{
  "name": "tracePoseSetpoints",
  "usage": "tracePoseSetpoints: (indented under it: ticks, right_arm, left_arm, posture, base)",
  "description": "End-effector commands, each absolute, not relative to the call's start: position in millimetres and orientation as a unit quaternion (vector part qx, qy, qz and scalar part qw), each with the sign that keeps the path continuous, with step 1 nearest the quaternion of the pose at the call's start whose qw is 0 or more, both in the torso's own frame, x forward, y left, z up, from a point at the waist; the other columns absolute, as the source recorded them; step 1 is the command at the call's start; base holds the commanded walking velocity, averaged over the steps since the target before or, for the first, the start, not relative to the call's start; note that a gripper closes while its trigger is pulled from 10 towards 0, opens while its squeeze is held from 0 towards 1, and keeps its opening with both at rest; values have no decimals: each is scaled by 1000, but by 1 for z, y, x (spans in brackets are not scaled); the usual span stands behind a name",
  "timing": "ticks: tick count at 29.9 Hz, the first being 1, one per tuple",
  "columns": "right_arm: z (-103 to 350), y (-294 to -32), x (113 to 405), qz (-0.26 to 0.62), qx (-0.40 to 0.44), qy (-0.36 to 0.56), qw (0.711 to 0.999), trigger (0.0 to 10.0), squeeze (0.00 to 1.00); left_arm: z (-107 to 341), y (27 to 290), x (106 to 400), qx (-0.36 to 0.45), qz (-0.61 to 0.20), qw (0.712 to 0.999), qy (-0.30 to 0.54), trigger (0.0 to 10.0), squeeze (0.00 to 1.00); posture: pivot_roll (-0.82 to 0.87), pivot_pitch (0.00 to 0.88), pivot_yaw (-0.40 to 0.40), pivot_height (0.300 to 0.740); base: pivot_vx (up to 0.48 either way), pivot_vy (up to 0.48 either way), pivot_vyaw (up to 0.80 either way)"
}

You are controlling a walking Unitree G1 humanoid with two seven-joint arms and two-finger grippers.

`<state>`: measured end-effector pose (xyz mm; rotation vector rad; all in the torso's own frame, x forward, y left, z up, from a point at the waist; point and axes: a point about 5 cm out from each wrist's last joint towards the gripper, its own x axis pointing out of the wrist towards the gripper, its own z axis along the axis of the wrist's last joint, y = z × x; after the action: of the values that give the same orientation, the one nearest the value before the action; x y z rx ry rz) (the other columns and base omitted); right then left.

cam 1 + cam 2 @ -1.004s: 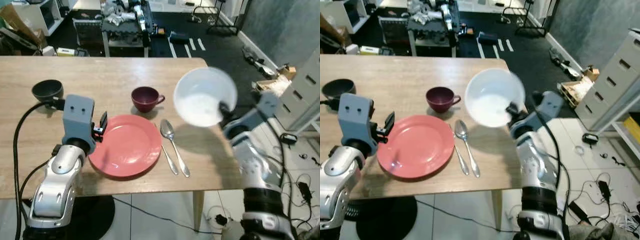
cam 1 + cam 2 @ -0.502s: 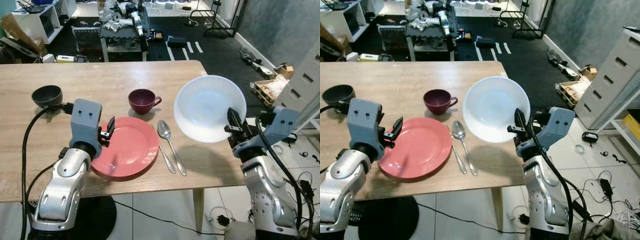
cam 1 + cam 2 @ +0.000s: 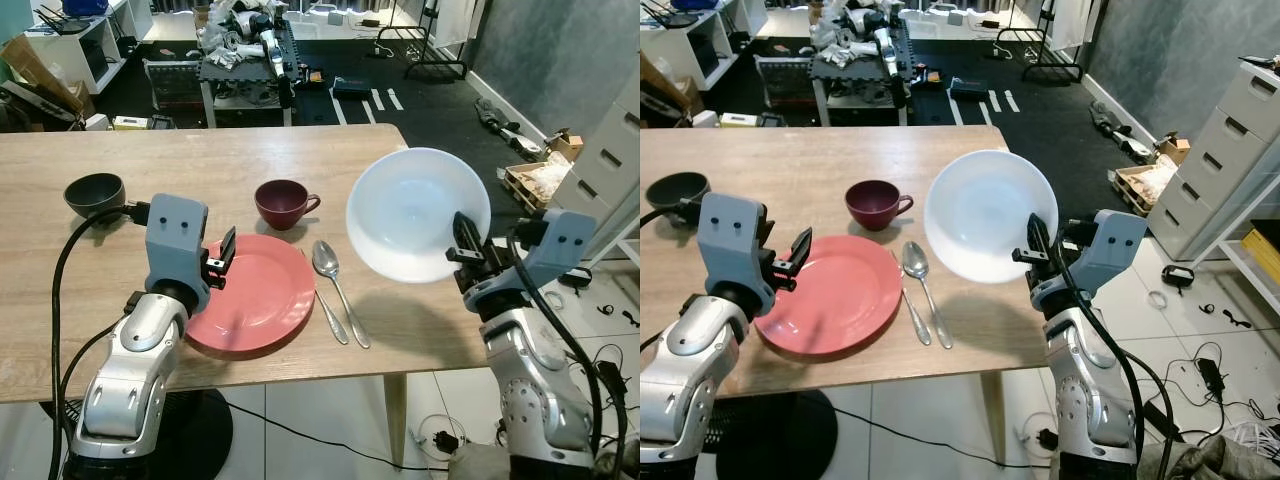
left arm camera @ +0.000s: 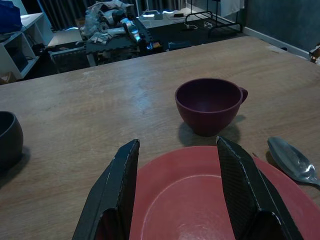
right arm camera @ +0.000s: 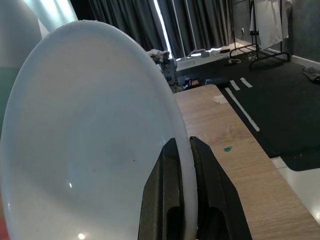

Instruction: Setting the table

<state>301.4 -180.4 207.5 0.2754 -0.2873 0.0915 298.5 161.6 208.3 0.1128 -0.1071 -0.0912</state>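
Observation:
My right gripper (image 3: pixel 463 238) is shut on the rim of a large white bowl (image 3: pixel 415 212), held tilted in the air above the table's right end. In the right wrist view the bowl (image 5: pixel 90 135) is pinched between both black fingers (image 5: pixel 167 200). A red plate (image 3: pixel 256 303) lies on the wooden table (image 3: pixel 200 165), with a maroon cup (image 3: pixel 283 201) behind it and a spoon and a knife (image 3: pixel 338 290) to its right. My left gripper (image 4: pixel 177 195) is open, hovering over the plate's left edge (image 4: pixel 200 200).
A dark grey bowl (image 3: pixel 94 192) sits at the table's left. Beyond the table stand a cluttered rack (image 3: pixel 245 45), white shelves (image 3: pixel 70 35) and dark floor. A grey drawer unit (image 3: pixel 1240 150) and cables (image 3: pixel 1210 375) lie to the right.
The right gripper raised and steadied the white bowl at the table's right end, its blur gone. The view shifted slightly. The left arm barely moved.

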Motion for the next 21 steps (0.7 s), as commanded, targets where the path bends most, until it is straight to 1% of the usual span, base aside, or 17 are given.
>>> tracePoseSetpoints:
  ticks: [1, 21]
  right_arm:
    - [206, -182, 301, 41, 131, -144, 980, 10000, 0]
    - [200, -185, 303, 36, 127, -130, 983, 10000, 0]
  left_arm:
    - [206, 160, 298, 56, -49, 996, -52, 10000, 0]
    - [206, 160, 297, 54, -47, 996, -54, 10000, 0]
  posture:
    - [12, 13, 70, 740]
    - [15, 19, 62, 740]
  base:
    - [-240, 0, 0]
    - [-408, 0, 0]
